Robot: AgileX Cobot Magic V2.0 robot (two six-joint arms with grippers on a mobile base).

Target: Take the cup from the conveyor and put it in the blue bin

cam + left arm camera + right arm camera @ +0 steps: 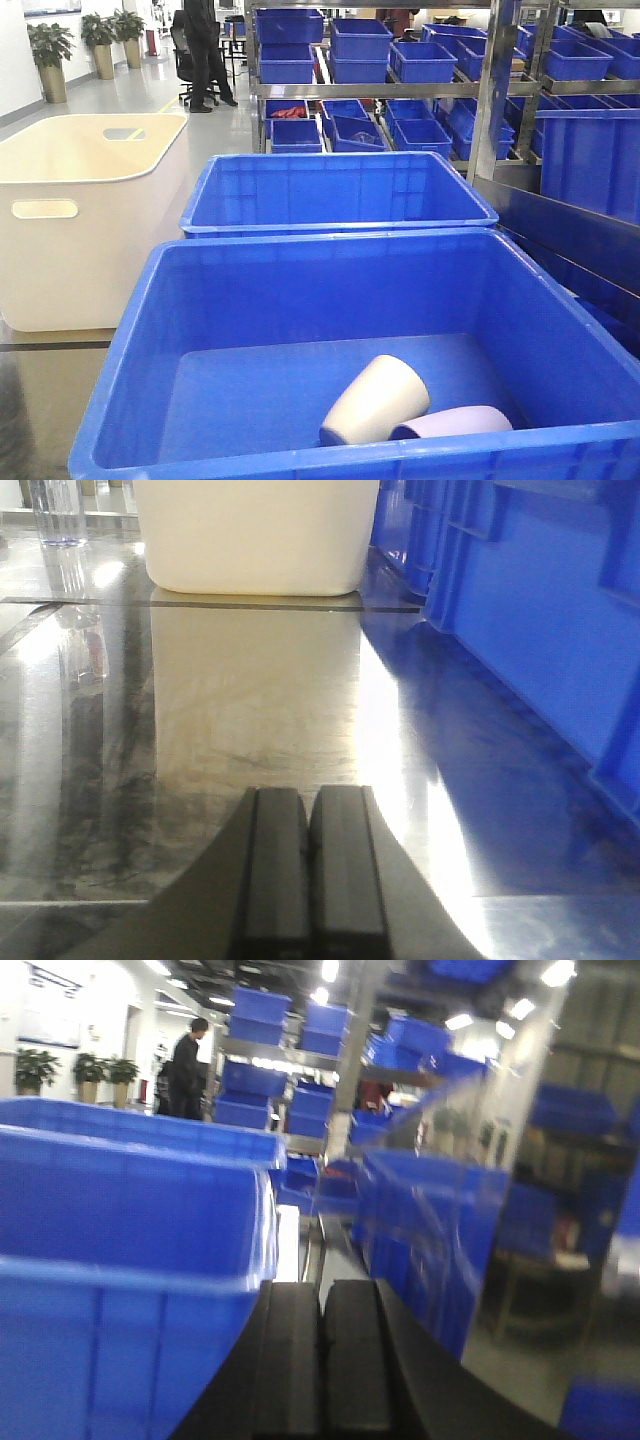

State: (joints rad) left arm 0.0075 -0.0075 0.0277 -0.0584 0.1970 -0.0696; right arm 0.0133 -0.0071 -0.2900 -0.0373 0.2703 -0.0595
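The blue bin (150, 330) fills the front of the exterior view. A cream-white cup (375, 400) and a pale lilac cup (455, 422) lie on their sides on its floor. The conveyor is out of view. My left gripper (308, 798) is shut and empty, low over the shiny table top, with the blue bin wall (540, 630) to its right. My right gripper (322, 1290) is shut and empty, raised beside the blue bin (130, 1220) on its left. Neither gripper shows in the exterior view.
A second blue bin (335, 190) stands behind the first. A cream-white tub (85, 220) with handle slots stands to the left, also in the left wrist view (255, 535). Metal racks with several blue crates (420, 60) are behind and right. A person (205, 50) stands far back.
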